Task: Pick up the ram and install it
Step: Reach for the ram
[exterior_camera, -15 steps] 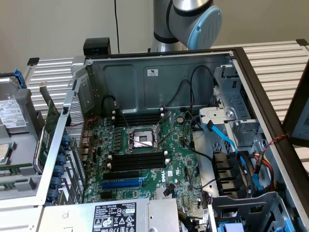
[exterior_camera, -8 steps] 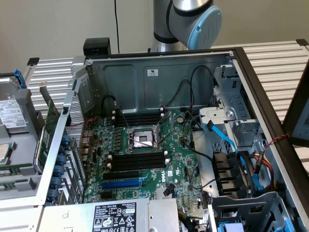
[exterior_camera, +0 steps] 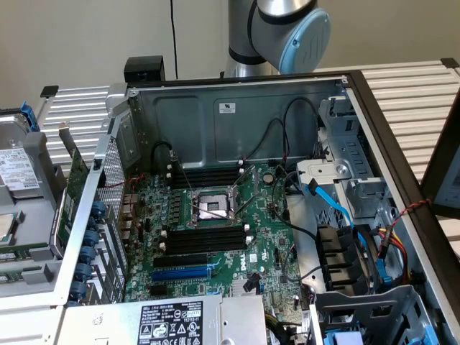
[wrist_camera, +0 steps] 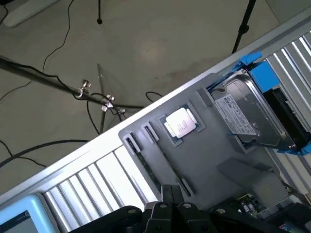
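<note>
Fingers (wrist_camera: pixel 168 192), pressed together, hang over one end of the ram (exterior_camera: pixel 25 253) standing in the gray tray (wrist_camera: pixel 214 153).

Arm (exterior_camera: pixel 286 32) upright, gripper (wrist_camera: pixel 171 191) closed, angled downward

Motherboard (exterior_camera: pixel 264 215) inside computer case (exterior_camera: pixel 194 126)

Matt metal case (exterior_camera: pixel 194 122) (perhaps steel)
</note>
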Controlling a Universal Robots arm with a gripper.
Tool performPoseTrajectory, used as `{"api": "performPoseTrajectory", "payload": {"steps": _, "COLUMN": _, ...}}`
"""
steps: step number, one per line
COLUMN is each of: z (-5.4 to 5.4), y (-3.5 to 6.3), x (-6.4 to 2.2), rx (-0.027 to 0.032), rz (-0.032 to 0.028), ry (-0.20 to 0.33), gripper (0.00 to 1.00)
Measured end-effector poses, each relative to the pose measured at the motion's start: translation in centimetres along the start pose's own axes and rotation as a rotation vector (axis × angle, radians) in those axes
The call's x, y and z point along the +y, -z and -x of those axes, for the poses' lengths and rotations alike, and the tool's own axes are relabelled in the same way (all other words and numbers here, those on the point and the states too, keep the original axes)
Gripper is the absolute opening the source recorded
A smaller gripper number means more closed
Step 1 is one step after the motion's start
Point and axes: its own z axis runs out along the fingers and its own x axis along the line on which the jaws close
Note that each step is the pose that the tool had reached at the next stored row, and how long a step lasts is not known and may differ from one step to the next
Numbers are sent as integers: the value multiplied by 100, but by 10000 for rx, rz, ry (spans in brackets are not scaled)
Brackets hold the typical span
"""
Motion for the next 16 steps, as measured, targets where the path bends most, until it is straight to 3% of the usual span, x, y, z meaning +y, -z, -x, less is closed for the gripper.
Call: {"api": "performPoseTrajectory", "payload": {"steps": 16, "z": 0, "y": -20, "x": -1, "rx": 150, "rz": -1, "ry": 2907, "gripper": 10}}
